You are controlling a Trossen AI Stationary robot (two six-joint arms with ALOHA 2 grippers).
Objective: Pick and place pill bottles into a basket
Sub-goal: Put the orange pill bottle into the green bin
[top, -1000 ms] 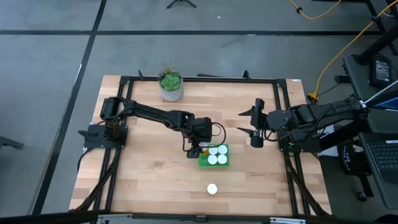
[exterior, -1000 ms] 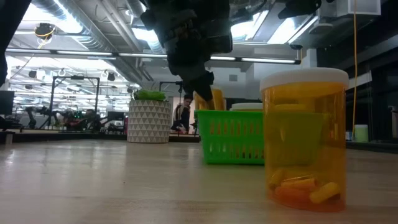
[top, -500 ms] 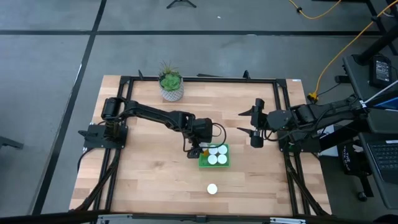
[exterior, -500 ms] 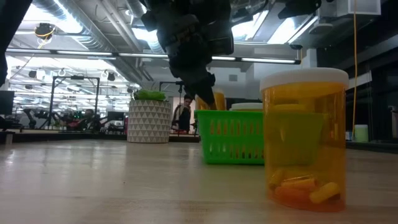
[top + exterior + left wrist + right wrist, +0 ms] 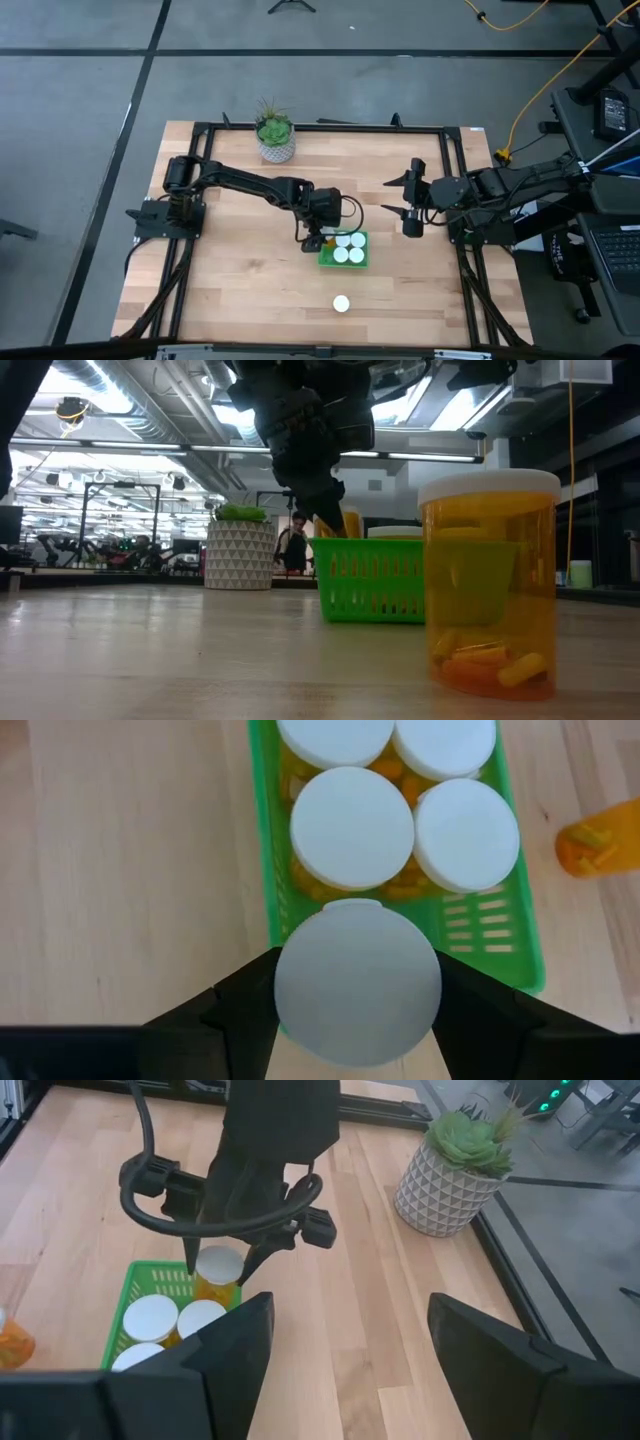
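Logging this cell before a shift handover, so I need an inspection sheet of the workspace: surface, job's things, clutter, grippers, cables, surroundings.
Surface: light wooden table in a black frame; no spills seen.
Job's things: green basket holds four upright pill bottles; a fifth bottle is in the left gripper at the basket's edge; a sixth bottle stands alone on the table, apart from the basket.
Clutter: potted plant at the table's far edge.
Grippers: left gripper shut on the fifth bottle; right gripper open, waiting to the basket's right.
Cables: yellow cable on the floor; black cable loop at the left wrist.
Surroundings: grey floor, laptop at right, a person far behind.
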